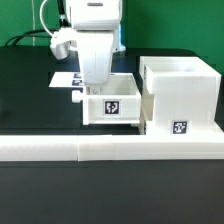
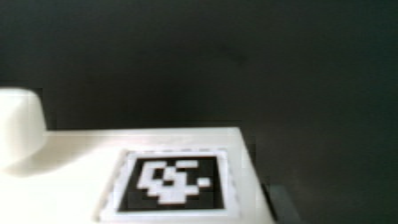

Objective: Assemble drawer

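Tags of the marker board [image 1: 64,78] show at the exterior view's left, behind the arm. At centre, the gripper [image 1: 97,84] is right at 1 tray [image 1: 112,105]; finger state cannot be determined, since the arm body hides the tips. The wrist view shows a tagged white tray face [image 2: 173,180]. Just beside the tray, at the exterior view's right, stands the casing [image 1: 180,94]. Judged step: handling the tray for insertion. Next move requires alignment with the casing opening. The border rail [image 1: 110,148] limits forward travel.
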Motion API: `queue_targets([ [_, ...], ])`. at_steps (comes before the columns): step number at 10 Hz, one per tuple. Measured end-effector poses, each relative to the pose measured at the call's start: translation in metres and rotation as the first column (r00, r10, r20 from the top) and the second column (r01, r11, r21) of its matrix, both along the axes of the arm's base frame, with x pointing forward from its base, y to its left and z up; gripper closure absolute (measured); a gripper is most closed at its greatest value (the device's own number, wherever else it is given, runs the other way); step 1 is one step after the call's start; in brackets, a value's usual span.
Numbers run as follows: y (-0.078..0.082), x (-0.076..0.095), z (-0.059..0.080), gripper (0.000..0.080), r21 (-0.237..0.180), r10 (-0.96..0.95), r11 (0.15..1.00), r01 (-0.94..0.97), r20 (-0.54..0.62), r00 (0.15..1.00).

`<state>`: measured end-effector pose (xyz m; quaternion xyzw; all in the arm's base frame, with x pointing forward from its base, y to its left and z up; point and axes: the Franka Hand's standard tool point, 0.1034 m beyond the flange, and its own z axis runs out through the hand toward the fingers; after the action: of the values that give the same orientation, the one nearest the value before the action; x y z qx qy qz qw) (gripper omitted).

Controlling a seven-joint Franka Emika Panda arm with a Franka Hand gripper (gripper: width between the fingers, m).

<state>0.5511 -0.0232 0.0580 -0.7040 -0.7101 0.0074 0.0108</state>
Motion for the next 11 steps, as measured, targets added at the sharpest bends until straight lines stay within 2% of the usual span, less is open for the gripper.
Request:
queue_targets([
  [5,0.010,0.004,0.002,0.0757,0.004,-0.005,1.000,0.005,-0.005,1.000],
  [11,0.019,-0.001,-0.002,0.0757,0.011,-0.006,1.000,0.006,0.000,1.000],
])
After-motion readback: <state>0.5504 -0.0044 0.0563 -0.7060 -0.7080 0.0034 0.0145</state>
